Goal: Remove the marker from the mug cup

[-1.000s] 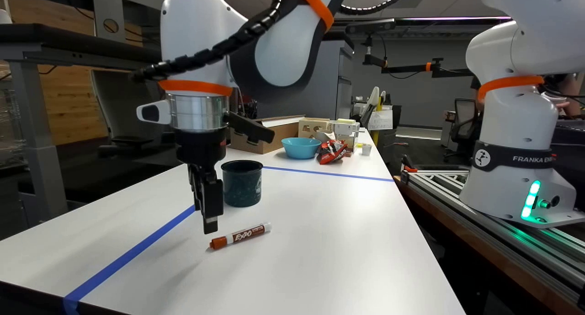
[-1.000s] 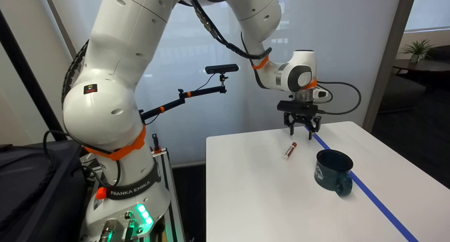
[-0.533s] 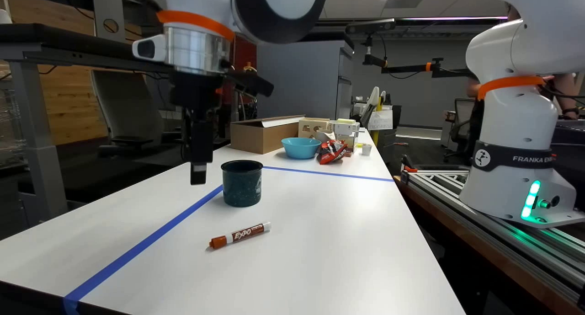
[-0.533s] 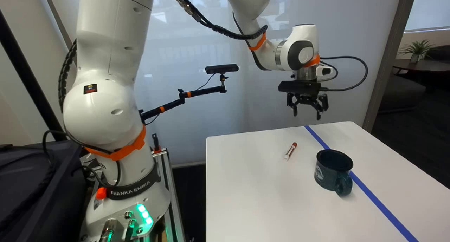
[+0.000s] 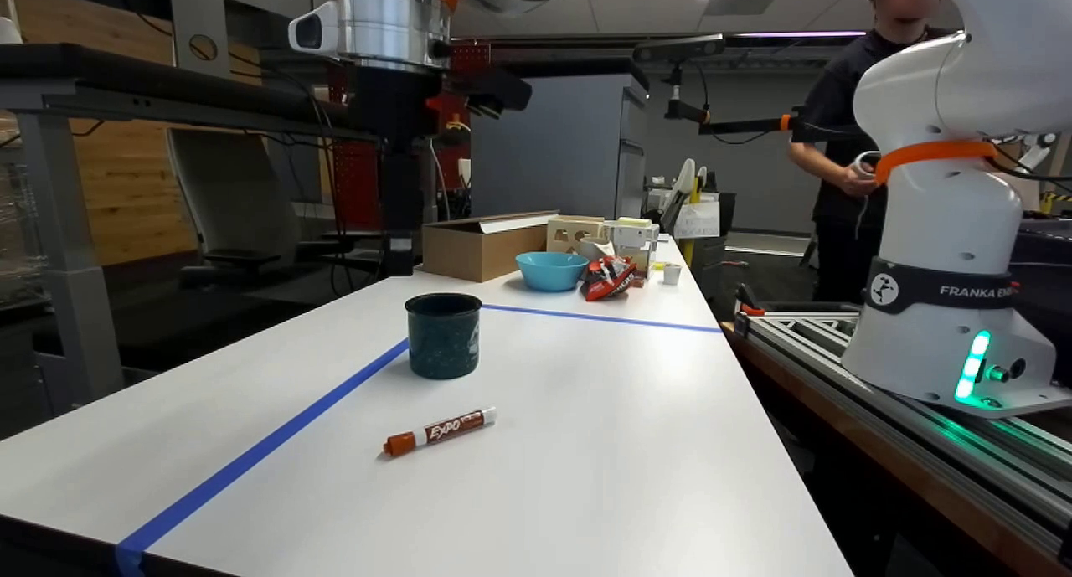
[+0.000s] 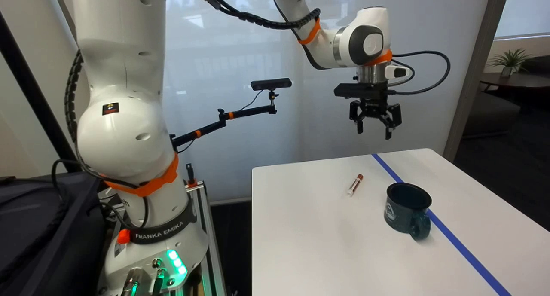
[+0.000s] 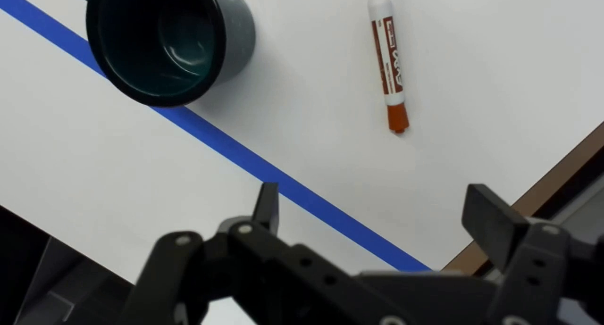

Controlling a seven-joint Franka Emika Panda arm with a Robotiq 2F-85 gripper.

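Observation:
The marker (image 5: 440, 431), white and reddish-brown with a brown cap, lies flat on the white table in both exterior views (image 6: 355, 185). The dark teal mug cup (image 5: 444, 342) stands upright beside it, apart from it; its handle shows in an exterior view (image 6: 406, 214). In the wrist view the mug (image 7: 239, 37) is at the upper left, its visible inside holding nothing, and the marker (image 7: 389, 65) is at the upper right. My gripper (image 7: 373, 187) is open with nothing between its fingers. It hangs well above the table in both exterior views (image 5: 399, 259) (image 6: 374, 133).
Blue tape (image 6: 466, 251) runs along the table (image 6: 309, 227) beside the mug. Farther along stand a turquoise bowl (image 5: 552, 272), a red snack bag (image 5: 609, 277) and a cardboard box (image 5: 481, 249). A person (image 5: 846, 150) stands behind the robot base (image 5: 946, 326). The table edge shows (image 7: 557, 171).
My gripper has risen from low beside the marker to well above the table, staying open. The marker and mug have not moved. The person has come into fuller view.

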